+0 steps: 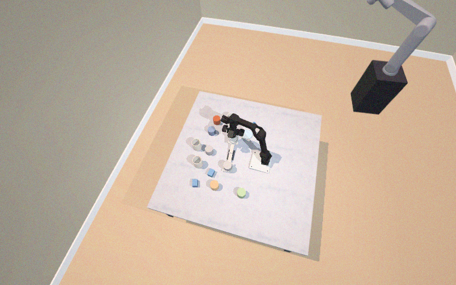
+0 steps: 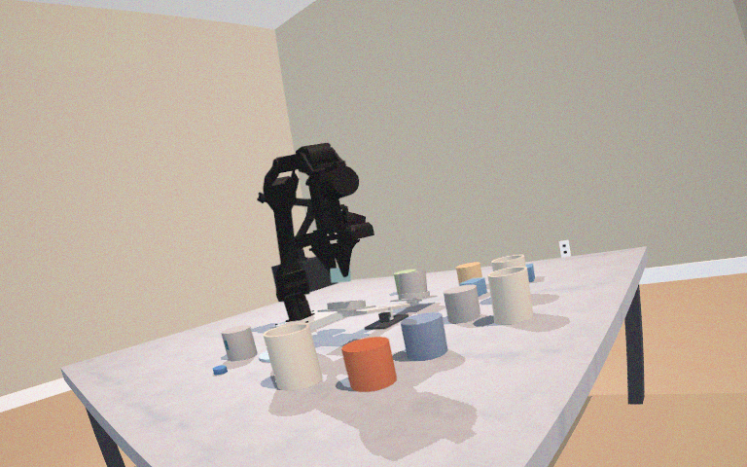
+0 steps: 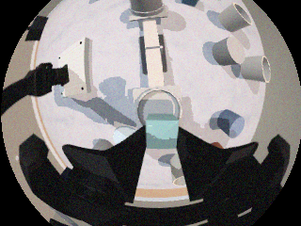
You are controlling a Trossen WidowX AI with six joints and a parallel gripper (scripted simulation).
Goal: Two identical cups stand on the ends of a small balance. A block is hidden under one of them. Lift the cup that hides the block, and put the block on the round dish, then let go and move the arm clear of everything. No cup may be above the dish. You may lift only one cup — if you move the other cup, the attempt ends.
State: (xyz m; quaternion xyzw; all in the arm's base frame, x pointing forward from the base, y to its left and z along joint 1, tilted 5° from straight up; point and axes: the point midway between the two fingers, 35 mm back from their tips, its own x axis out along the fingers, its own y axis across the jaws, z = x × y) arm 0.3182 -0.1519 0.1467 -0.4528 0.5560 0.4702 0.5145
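My gripper (image 2: 338, 269) (image 3: 160, 129) is shut on the teal block (image 2: 340, 276) (image 3: 162, 137). It holds the block above the near pan (image 2: 345, 305) of the balance, which carries no cup. A grey cup (image 1: 227, 165) (image 2: 412, 283) (image 3: 146, 5) stands upside down on the other end of the beam (image 1: 231, 149) (image 3: 152, 56). The pale round dish (image 1: 247, 134) (image 3: 124, 135) lies beside the balance, partly hidden by a finger in the wrist view. No cup shows on it. Another grey cup (image 2: 240, 342) (image 3: 100, 144) stands close to the dish, off the balance.
A cream cup (image 2: 296, 360), a red cylinder (image 1: 216, 120) (image 2: 369, 364) and a blue cylinder (image 1: 211, 130) (image 2: 424, 337) (image 3: 230, 123) stand near the balance. A grey cylinder (image 1: 208, 150) (image 2: 461, 305) and more cream cups (image 1: 196, 145) (image 1: 197, 162) stand along one side. A small blue disc (image 2: 219, 370) lies near the dish.
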